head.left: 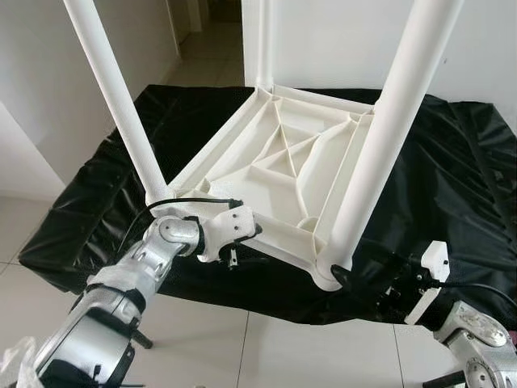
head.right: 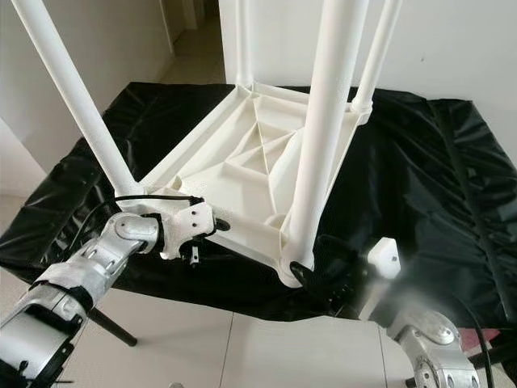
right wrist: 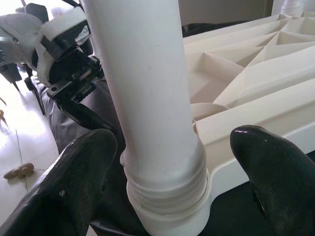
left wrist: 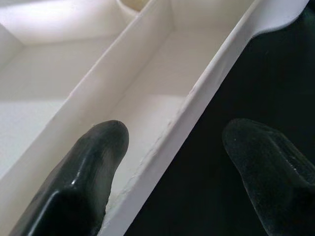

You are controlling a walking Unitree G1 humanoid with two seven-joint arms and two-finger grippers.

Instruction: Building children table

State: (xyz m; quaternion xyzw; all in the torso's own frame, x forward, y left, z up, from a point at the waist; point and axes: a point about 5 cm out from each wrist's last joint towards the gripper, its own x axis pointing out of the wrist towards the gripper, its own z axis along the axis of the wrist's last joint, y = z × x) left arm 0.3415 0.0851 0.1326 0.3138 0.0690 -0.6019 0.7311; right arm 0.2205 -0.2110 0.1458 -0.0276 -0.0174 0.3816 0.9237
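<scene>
A white plastic children's table (head.left: 283,162) lies upside down on a black cloth, its ribbed underside facing up. White legs stand up from its corners, among them the near-left leg (head.left: 113,89) and the near-right leg (head.left: 388,129). My left gripper (left wrist: 177,132) is open at the near rim (left wrist: 197,98), one finger inside the frame and one outside over the cloth. My right gripper (right wrist: 172,137) is open around the base of the near-right leg (right wrist: 147,88), just above its threaded collar (right wrist: 167,196) in the corner socket. My right gripper's fingers (head.left: 343,275) sit at that corner.
The black cloth (head.left: 452,178) covers a low platform that drops off on the near and left sides. Light floor tiles (head.left: 242,347) lie in front. White walls stand behind and to the left, with a passage (head.left: 202,48) at the back.
</scene>
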